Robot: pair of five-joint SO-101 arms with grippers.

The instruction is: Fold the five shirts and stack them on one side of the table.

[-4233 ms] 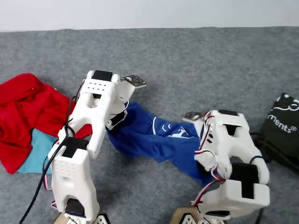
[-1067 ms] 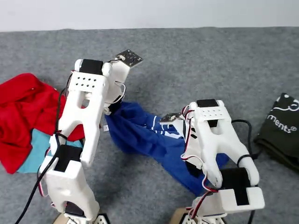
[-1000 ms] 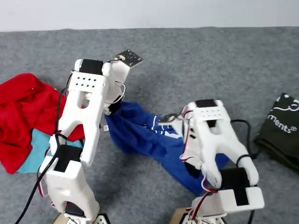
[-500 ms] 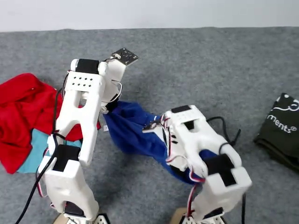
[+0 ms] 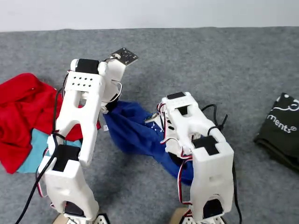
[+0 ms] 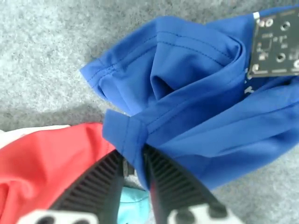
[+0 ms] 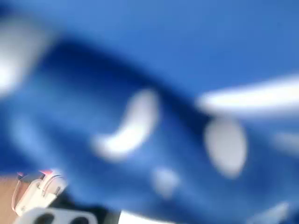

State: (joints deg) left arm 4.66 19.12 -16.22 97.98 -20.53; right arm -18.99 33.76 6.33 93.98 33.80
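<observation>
A blue shirt (image 5: 133, 133) lies bunched in the middle of the grey table, and it shows close up as blue shirt (image 6: 196, 93) in the left wrist view. My left gripper (image 6: 134, 161) is shut on a hem corner of it, at the shirt's left end (image 5: 111, 106). My right arm (image 5: 187, 126) stands low over the shirt's right half and hides its own gripper. In the right wrist view the blue cloth with white print (image 7: 154, 116) is very near and blurred. A crumpled red shirt (image 5: 23, 109) lies at the left on a teal shirt (image 5: 35, 151).
A dark folded shirt (image 5: 280, 130) lies at the table's right edge. The grey surface (image 5: 210, 60) beyond the arms is bare. The right arm's small circuit board (image 6: 275, 42) hangs over the blue cloth in the left wrist view.
My right arm has swung left from the shirt's right end to over its middle, bunching the cloth. The left arm, still holding the corner, has lifted slightly back.
</observation>
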